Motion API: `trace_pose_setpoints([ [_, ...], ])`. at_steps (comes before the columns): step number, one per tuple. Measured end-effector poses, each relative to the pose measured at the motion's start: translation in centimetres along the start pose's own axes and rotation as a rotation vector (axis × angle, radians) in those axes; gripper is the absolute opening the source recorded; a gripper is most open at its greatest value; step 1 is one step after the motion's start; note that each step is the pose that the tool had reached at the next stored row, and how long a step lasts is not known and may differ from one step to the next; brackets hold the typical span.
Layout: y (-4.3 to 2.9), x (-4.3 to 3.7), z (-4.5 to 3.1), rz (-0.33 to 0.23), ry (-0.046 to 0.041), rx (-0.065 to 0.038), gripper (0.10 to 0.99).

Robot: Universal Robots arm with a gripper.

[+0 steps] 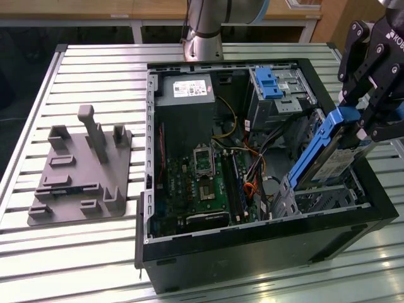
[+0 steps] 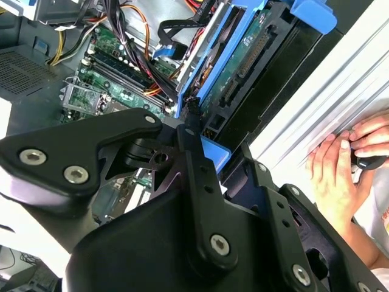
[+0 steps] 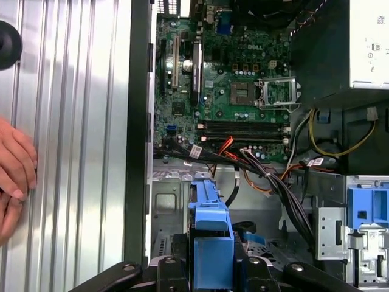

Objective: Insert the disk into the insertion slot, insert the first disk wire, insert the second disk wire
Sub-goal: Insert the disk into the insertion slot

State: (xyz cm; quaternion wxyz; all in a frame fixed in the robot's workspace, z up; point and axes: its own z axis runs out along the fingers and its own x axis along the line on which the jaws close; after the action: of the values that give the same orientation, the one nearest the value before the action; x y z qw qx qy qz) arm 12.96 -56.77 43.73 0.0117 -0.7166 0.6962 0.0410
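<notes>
My black gripper (image 1: 355, 123) is shut on the upper end of the disk (image 1: 325, 153), a silver drive in a bright blue caddy. The disk hangs tilted over the open computer case's corner at the exterior view's right, its lower end down at the insertion slot (image 1: 314, 201), a perforated silver-grey cage. Whether it touches the cage I cannot tell. In the first wrist view the blue caddy (image 3: 210, 240) sits between my fingers (image 3: 178, 267), above the grey cage (image 3: 172, 204). The second wrist view has the disk's connector edge (image 2: 246, 58) beyond the gripper (image 2: 193, 131).
Loose black and orange cables (image 1: 254, 169) (image 3: 267, 179) lie beside the cage. A taller grey bay with a blue latch (image 1: 270, 82) stands behind it. A grey fixture (image 1: 82, 170) rests on the slatted table (image 1: 95, 69). A person's hand (image 2: 340, 173) (image 3: 15, 170) lies on the table near the case.
</notes>
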Motion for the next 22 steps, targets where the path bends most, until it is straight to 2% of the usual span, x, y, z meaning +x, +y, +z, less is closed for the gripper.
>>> trace_pose_setpoints([
  [8, -0.04, 0.07, 0.93, 0.0, -0.0001, 0.0, 0.365],
  [22, -0.13, 0.27, 3.32, 0.0, -0.0002, 0.0, 0.365],
])
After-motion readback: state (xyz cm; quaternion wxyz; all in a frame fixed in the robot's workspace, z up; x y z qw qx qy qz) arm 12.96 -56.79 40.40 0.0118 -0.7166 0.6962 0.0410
